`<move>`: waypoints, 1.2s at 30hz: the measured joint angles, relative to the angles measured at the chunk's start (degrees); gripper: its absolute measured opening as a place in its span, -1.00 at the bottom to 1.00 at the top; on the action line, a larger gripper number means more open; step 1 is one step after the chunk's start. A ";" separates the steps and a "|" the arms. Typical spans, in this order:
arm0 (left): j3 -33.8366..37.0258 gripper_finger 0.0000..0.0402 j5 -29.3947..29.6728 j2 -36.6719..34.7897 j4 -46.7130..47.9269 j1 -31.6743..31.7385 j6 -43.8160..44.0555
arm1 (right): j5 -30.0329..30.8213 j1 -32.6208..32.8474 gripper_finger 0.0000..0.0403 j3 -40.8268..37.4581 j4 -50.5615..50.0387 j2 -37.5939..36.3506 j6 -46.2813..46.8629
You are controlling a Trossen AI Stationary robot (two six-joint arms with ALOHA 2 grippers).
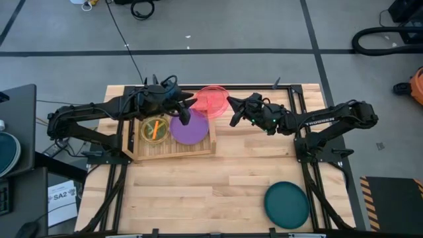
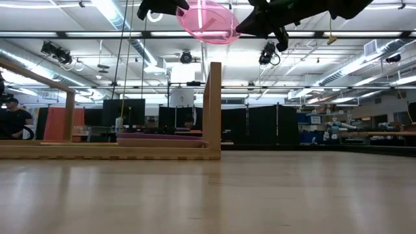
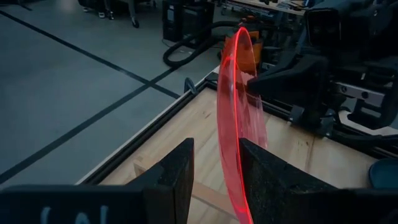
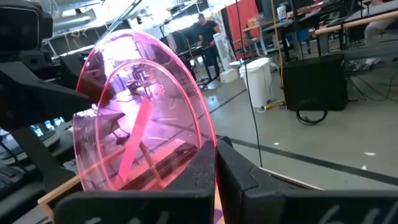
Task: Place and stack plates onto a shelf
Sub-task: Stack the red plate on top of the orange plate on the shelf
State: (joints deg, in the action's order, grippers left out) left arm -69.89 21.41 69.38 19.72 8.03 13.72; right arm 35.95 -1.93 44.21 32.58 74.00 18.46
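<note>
A see-through pink plate point(image 1: 213, 99) hangs in the air between my two grippers, above the table's far edge and tilted on edge point(image 2: 208, 23). My right gripper point(image 1: 232, 112) is shut on its rim. My left gripper point(image 1: 186, 114) is open; in the left wrist view its fingers point(image 3: 180, 174) stand on either side of the opposite rim point(image 3: 231, 155), with a clear gap on one side. The wooden shelf point(image 1: 172, 153) lies below my left gripper. A purple plate point(image 1: 190, 129) and a green plate point(image 1: 154, 129) with something orange on it lie flat in the shelf. My right gripper pinches the pink plate's rim point(image 4: 208, 140) between its two fingers, coming level from the table's right side. The plate is lifted clear of the table and stands tilted on edge. My left gripper: the rim runs close along one finger point(image 3: 267, 180); I cannot tell whether it touches.
A dark teal plate point(image 1: 287, 204) lies flat near the table's near right corner. The shelf's upright rail point(image 2: 211, 110) stands in the low view, with the purple plate point(image 2: 156, 136) lying behind it. The arms' black frames flank the table's left and right sides.
</note>
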 joint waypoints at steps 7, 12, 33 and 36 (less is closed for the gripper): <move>0.00 -0.46 2.55 0.00 0.34 0.00 0.02 | -0.03 0.01 -0.96 0.00 -0.02 0.00 -0.02; 0.00 -0.61 2.54 0.00 0.34 -0.02 0.02 | -0.03 0.01 -0.95 0.00 -0.02 0.00 -0.02; 0.00 -0.96 2.58 0.00 0.38 0.00 0.02 | -0.22 0.01 -0.90 0.00 -0.04 -0.07 -0.11; -0.02 -0.96 2.65 0.00 0.40 0.02 0.02 | -1.82 -0.03 -0.89 0.00 -0.04 -0.07 0.01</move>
State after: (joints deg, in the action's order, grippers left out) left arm -69.91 24.06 69.38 20.12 8.05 13.74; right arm 34.13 -1.96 44.21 32.53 73.93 18.46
